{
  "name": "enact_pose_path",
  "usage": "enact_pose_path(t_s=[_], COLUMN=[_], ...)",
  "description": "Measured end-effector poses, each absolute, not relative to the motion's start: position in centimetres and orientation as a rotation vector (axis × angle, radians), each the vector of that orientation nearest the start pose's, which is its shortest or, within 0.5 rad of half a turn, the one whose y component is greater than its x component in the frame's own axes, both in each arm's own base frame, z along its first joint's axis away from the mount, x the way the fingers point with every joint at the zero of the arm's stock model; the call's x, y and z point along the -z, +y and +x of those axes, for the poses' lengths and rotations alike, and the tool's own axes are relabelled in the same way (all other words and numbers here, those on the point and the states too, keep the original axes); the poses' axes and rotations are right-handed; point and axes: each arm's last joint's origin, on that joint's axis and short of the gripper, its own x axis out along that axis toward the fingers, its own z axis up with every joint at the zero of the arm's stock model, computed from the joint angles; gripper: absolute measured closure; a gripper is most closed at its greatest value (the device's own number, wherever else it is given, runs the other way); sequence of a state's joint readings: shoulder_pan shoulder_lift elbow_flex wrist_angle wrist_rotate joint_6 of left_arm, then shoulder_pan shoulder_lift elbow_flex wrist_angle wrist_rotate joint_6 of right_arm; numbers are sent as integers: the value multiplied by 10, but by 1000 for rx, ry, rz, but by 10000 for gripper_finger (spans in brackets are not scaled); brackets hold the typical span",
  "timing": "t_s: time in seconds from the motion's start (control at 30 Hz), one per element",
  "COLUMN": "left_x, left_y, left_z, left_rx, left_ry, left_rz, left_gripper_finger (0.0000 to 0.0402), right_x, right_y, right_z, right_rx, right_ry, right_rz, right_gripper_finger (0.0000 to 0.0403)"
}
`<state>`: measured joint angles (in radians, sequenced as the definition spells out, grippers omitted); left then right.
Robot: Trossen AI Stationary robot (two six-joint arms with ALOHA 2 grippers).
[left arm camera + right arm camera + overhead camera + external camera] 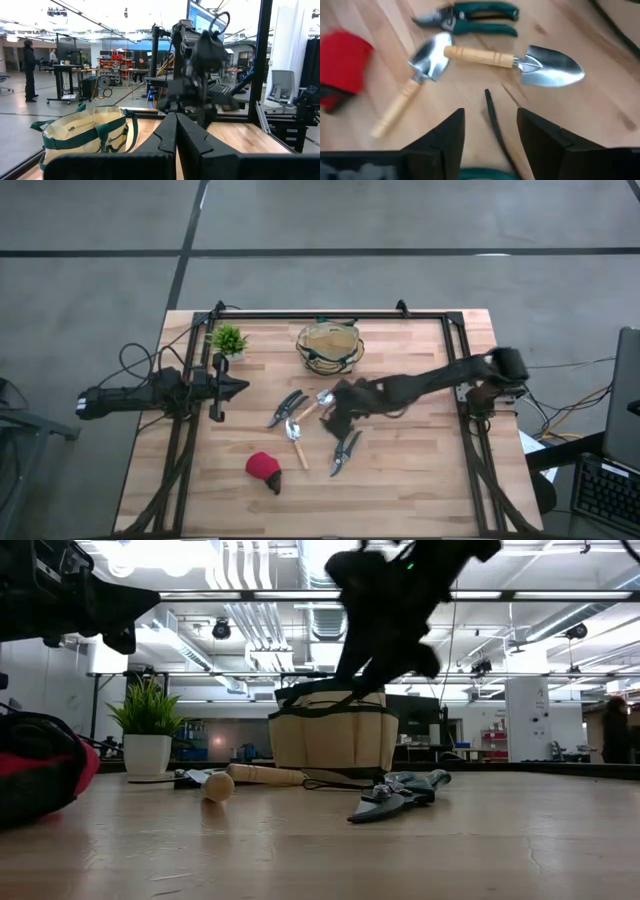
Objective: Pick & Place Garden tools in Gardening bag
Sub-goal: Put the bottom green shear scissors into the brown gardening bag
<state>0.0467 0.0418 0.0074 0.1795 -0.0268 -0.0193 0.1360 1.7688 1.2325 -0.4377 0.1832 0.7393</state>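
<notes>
The tan gardening bag with dark green trim stands upright at the table's far middle; it also shows in the low view and the left wrist view. Two wooden-handled trowels, a green-handled pruner and the red item lie flat on the table. A second pruner lies near the middle. My right gripper is open and empty above the table beside the trowels, just over this second pruner. My left gripper is shut and empty at the left.
A small green potted plant stands at the far left, beside the bag. A black frame runs along the table's far edge and sides. Bare wood lies at the near right.
</notes>
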Motion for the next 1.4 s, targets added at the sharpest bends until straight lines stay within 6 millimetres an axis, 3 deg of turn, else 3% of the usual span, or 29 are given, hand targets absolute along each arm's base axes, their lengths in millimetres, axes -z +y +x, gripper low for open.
enact_pose_path(t_s=[0.23, 0.5, 1.0, 1.4], left_x=[-180, -180, -180, -180], left_y=[5, 5, 5, 5], left_z=[99, 99, 99, 99], left_rx=[-72, -72, -72, -72], left_ry=[-145, -144, -145, -145], left_rz=[-18, -18, -18, -18], left_gripper_finger=[392, 392, 392, 392], right_x=[-188, -163, -144, -141], right_y=[50, 52, 34, 28], right_z=[401, 424, 418, 417], right_rx=[383, 316, 401, 362], right_ry=[992, 1066, 1151, 1164], right_rz=[425, 421, 369, 386], right_gripper_finger=[216, 216, 223, 298])
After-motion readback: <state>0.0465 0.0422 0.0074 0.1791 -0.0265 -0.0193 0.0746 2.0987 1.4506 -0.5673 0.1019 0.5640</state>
